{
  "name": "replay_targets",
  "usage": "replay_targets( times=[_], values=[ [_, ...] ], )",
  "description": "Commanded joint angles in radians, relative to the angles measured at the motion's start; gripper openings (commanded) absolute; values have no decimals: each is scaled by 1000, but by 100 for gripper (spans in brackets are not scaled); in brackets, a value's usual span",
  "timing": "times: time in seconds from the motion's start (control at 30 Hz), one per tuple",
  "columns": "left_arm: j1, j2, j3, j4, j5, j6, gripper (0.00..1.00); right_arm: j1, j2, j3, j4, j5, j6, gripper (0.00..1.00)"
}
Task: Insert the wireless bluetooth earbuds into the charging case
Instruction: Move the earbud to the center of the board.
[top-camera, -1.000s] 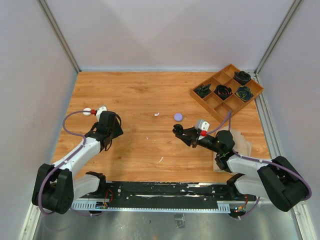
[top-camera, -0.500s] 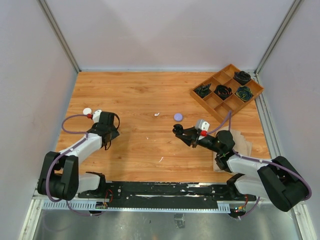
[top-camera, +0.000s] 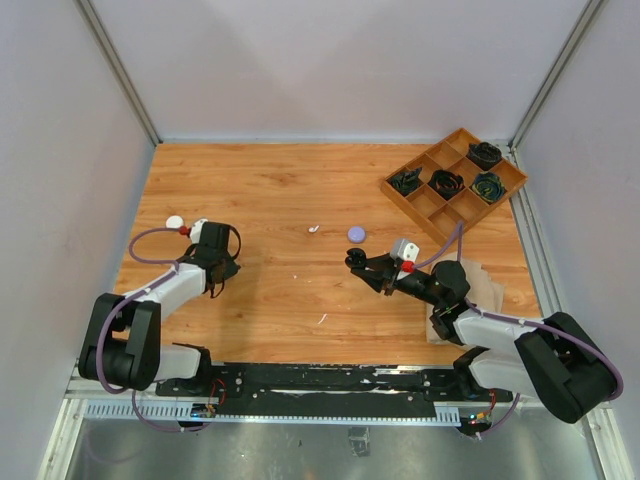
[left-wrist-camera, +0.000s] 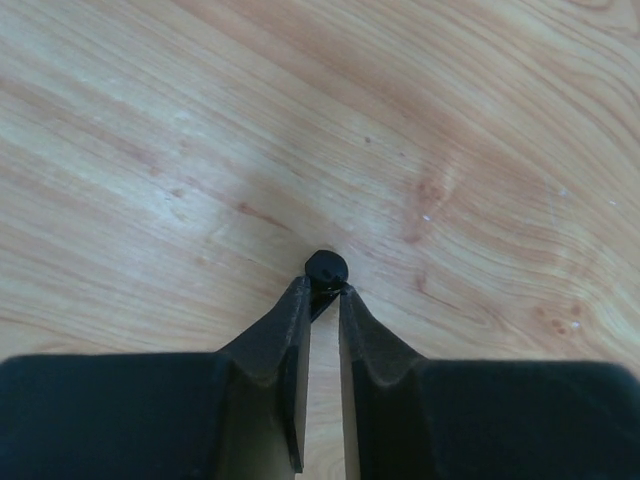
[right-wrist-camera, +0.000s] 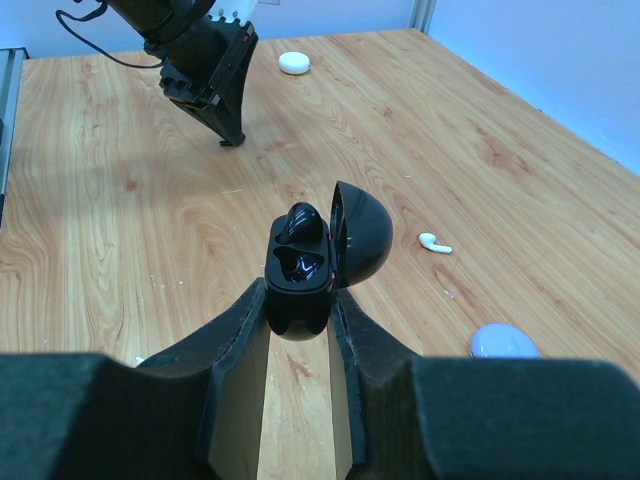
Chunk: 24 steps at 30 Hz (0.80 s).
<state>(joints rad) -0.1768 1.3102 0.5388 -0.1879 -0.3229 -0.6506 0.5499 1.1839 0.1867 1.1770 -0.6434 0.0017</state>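
My right gripper (right-wrist-camera: 300, 300) is shut on the black charging case (right-wrist-camera: 297, 285), held above the table with its lid (right-wrist-camera: 360, 235) swung open. A black earbud (right-wrist-camera: 298, 220) sits in the far socket; the near socket (right-wrist-camera: 300, 266) is hollow. In the left wrist view my left gripper (left-wrist-camera: 322, 290) is shut, pinching a second black earbud (left-wrist-camera: 326, 268) at its fingertips just over the wood. From above, the left gripper (top-camera: 215, 284) stands at the left and the case (top-camera: 354, 259) at centre right. A white earbud (top-camera: 313, 229) lies on the table between them.
A lavender disc (top-camera: 357, 233) lies just right of the white earbud, and a white disc (top-camera: 174, 222) sits by the left wrist. A wooden divided tray (top-camera: 412, 212) with coiled dark cables stands at the back right. A beige sheet (top-camera: 490, 285) lies under the right arm.
The left gripper's jaws have shut on the black earbud, and the left wrist has shifted a little. The right arm and the case have stayed still.
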Motion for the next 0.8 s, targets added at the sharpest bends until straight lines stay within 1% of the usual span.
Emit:
replay_targets(
  times=[0.0,0.07,0.2,0.37,0.5,0.67,0.77],
  values=[
    [-1,30,1,-2,146,19,9,13,1,3,42,-4,9,12],
    [-20,50,7,-4,172,23,7,13,-2,4,43,-3,9,12],
    [-91,84,36,-20,195,25,7,13,-12,3,26,2,2,12],
    [-213,130,95,-77,216,23,9,13,-16,3,18,4,-2,12],
    [-257,151,128,-138,239,43,12,12,-21,3,12,4,-4,12],
    [-271,129,163,-190,245,68,21,12,-17,6,9,2,-3,12],
    [-271,123,212,-229,249,100,30,13,-17,7,9,2,-3,12]
  ],
)
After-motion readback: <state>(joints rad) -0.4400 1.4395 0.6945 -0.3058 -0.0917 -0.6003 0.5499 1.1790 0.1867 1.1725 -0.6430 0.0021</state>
